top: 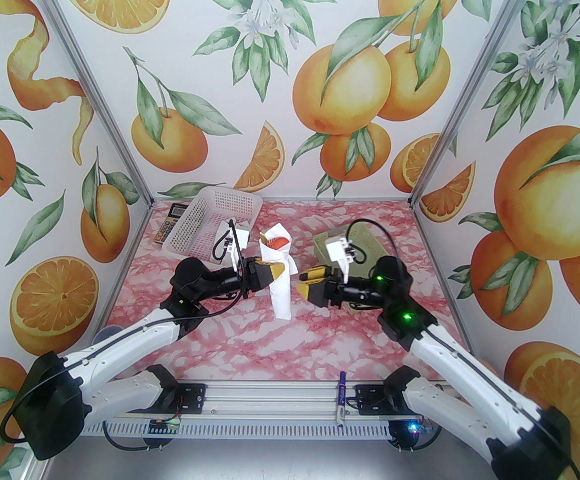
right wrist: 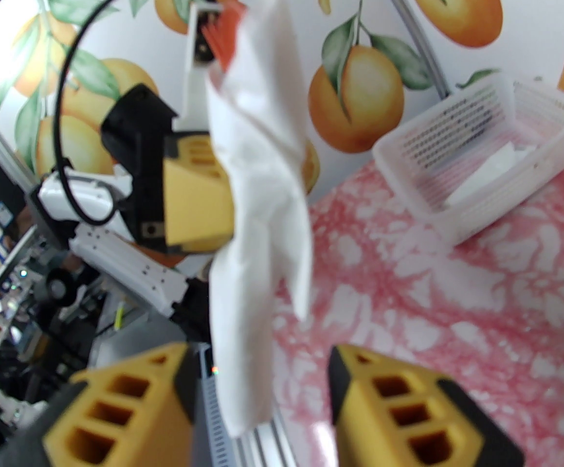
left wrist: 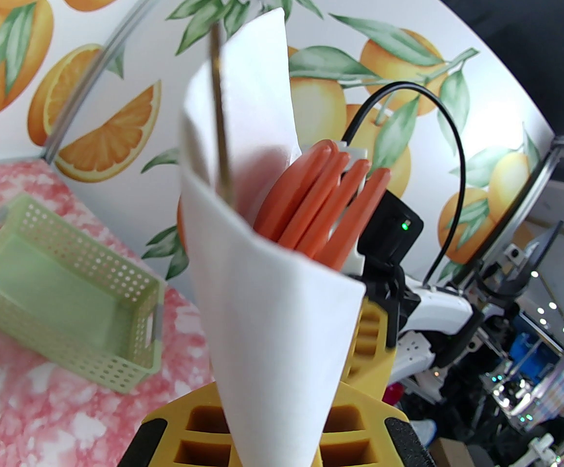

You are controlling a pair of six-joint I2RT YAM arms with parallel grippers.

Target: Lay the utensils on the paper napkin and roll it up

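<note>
Several orange-red utensils (left wrist: 320,202) (top: 279,242) poke out of the top of the paper napkin (top: 279,293) (left wrist: 272,309) (right wrist: 257,188). The paper napkin is rolled around them like a cone, open end up. The left gripper (top: 280,271) (left wrist: 272,436) squeezes the roll near its middle and holds it up over the middle of the pink tabletop (top: 269,348). The bottom end of the roll hangs free. The right gripper (top: 302,280) (right wrist: 262,372) is just beside the roll, on the other side. Its fingers are spread wide and hold nothing, and they point at the lower part of the roll. A white basket (top: 219,218) (right wrist: 481,178) sits at the back left with a calculator (top: 169,223) beside it. A green basket (top: 370,238) (left wrist: 67,299) sits at the back right. A marker pen (top: 341,398) lies at the near edge.
</note>
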